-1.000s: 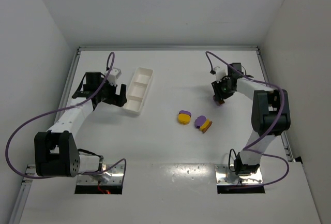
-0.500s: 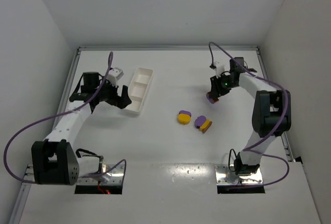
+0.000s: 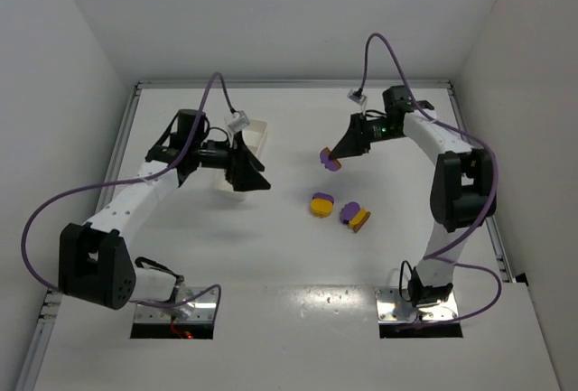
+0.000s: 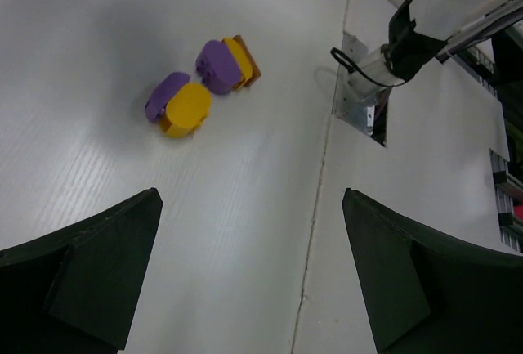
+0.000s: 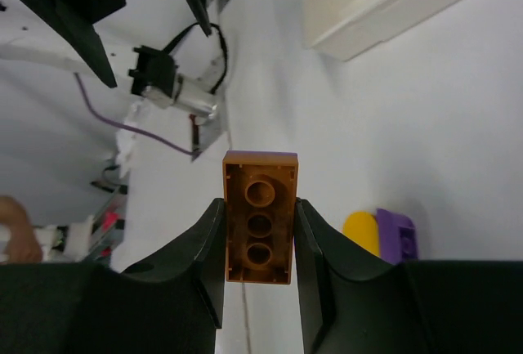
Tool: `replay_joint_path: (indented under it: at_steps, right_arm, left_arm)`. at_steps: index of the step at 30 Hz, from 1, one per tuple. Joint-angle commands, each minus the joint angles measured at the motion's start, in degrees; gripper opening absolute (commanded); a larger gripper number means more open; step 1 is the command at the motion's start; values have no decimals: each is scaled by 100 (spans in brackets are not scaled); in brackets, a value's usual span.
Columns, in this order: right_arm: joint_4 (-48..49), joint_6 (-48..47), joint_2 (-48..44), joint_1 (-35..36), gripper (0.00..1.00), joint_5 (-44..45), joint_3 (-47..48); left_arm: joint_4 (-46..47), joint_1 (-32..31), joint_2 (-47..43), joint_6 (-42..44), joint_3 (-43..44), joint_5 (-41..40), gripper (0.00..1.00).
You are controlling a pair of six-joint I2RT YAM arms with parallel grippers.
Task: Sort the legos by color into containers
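Now the right fingers (image 5: 196,256) reach toward 8 o'clock above the counter (image 3: 289,246), squeezing a brown block (image 5: 260,217). The left fingers (image 4: 90,264) point toward 4 o'clock, spread wide.

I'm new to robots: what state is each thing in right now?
Left hand: open, empty.
Right hand: shut on the held lego, in the air.
Yellow-purple clump: loose on the table, unsorted.
Purple-yellow-brown clump: loose beside it, unsorted.
White tray: contents mostly hidden.
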Motion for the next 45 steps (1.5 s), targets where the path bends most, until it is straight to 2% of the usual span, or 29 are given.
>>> replay_joint_path:
  at_steps: [1,5,11,20,24,30,34,35,37,40,41,45]
  right_arm:
    - [-69,-31,84,295,4,-959,139]
    - [-68,-31,15,541,4,-907,191]
    - [1,-31,-354,647,4,-801,121]
    - [2,-83,-478,893,4,-661,69]
    - [-60,-198,-478,946,4,-598,69]
    - [-227,-373,-425,999,4,-598,174]
    - [-332,-487,-425,1052,4,-475,227]
    - [-332,-488,-425,1104,4,-423,227]
    - [-332,-549,-373,1105,4,-423,227]
    - [-394,-549,-373,1105,4,-423,227]
    - [-394,-601,-373,1105,4,-423,227]
    - [-394,-663,-373,1105,4,-423,227]
  left_arm:
    - [1227,-498,132,-981,310,10,100]
    - [1477,-1105,703,-1219,749,-552,99]
    - [1416,-1334,1583,-1281,1373,-737,97]
    - [1257,-1492,1873,-1281,1620,-738,96]
    - [1257,-1554,1926,-1158,1620,-423,96]
    - [1257,-1721,1926,-1044,1620,-360,95]
    - [1257,-1774,1926,-1044,1681,-176,85]
    - [1257,-1774,1978,-1044,1742,-175,79]
    - [1257,-1835,1979,-1044,1743,-123,74]
    - [1257,-1888,2032,-1044,1796,0,59]
    - [1257,-1888,2032,-1044,1796,61,48]
    - [1257,-1888,2084,-982,1796,62,36]
